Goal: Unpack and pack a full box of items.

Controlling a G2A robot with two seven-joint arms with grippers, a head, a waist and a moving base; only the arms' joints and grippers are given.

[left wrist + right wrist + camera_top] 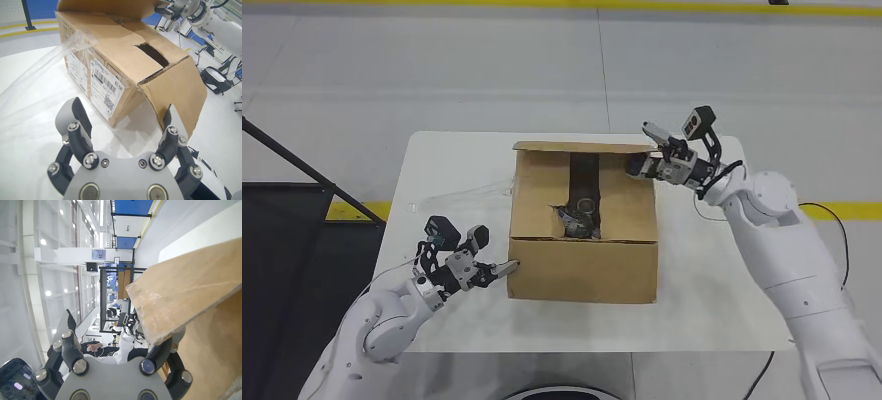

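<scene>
One brown cardboard box (582, 255) is sitting mid-way across the white worktop (452, 180). Two tools are gaping wide: the left tool (123, 106) is hovering by its near-left corner, the right tool (117, 325) is touching a raised far flap.

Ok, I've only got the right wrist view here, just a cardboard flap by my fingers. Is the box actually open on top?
Observer: Partly. The top view shows the box with a dark gap running between its top flaps, and something grey inside.
Operator: Where's the left arm?
Observer: The left gripper sits low at the box's near left corner, fingers open, holding nothing.
Operator: Anything loose around the box?
Observer: A strip of clear tape trails from the box's left side down onto the table.
</scene>
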